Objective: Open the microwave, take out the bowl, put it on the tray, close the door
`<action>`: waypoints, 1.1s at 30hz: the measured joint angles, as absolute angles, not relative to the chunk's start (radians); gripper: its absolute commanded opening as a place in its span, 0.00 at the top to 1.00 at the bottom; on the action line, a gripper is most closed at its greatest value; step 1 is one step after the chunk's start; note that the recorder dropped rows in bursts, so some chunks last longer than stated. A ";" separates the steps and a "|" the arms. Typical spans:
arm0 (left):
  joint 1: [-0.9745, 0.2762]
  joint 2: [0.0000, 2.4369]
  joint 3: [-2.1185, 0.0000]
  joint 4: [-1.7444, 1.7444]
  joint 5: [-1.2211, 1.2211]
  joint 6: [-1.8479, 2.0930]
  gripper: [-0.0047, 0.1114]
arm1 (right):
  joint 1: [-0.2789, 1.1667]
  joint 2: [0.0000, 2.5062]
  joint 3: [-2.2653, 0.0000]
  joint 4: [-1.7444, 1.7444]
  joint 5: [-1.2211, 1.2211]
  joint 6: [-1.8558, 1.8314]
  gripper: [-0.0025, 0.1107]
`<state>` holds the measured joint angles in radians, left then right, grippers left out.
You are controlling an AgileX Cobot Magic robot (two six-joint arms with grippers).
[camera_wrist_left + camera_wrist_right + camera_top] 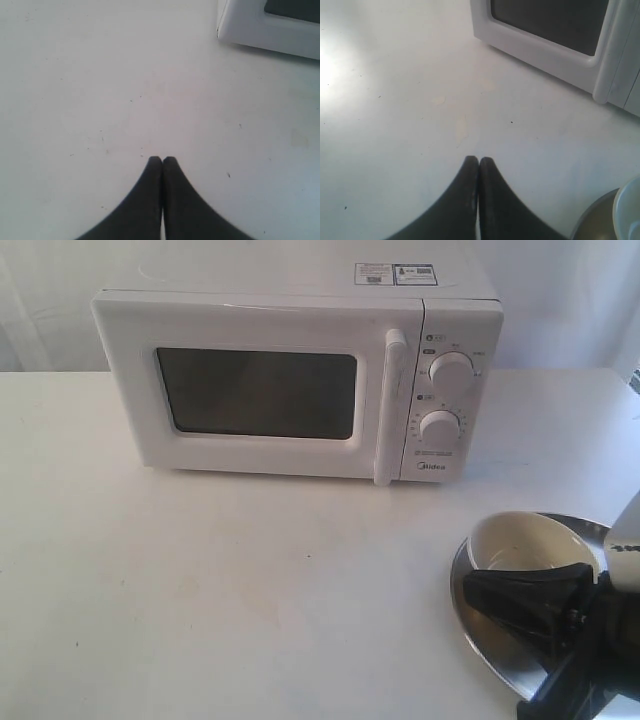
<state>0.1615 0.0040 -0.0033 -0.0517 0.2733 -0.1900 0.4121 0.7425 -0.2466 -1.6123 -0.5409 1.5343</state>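
The white microwave (455, 315) stands at the back of the table with its door (135, 390) closed flush and the bar handle (390, 405) upright. At the front right, the cream bowl (525, 540) sits upright on the silver tray (478, 645). My right gripper (480, 592) is held high, nearer the camera than the tray, jaws shut and empty. In the right wrist view the right gripper (479, 159) points over bare table, with the tray (592, 220) and bowl (630, 210) beside it. My left gripper (162, 159) is shut and empty high above the front left of the table.
The white table (220, 580) spreads wide in front of the microwave. Two round dials (450, 370) sit on the panel right of the door. The left arm is outside the exterior view.
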 measured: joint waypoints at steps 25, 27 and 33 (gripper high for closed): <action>0.062 0.004 -0.003 -0.081 0.256 0.000 0.96 | 0.412 0.743 -0.247 -1.612 -0.541 1.534 0.98; 0.062 0.004 -0.003 -0.081 0.256 0.000 0.96 | 0.412 0.743 -0.247 -1.612 -0.541 1.534 0.98; 0.062 0.004 -0.003 -0.081 0.254 0.000 0.96 | 0.412 0.743 -0.247 -1.612 -0.541 1.534 0.98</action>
<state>0.0624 0.0040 -0.0033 -0.0807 0.2544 0.0000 0.4121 0.7425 -0.2466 -1.6123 -0.5409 1.5343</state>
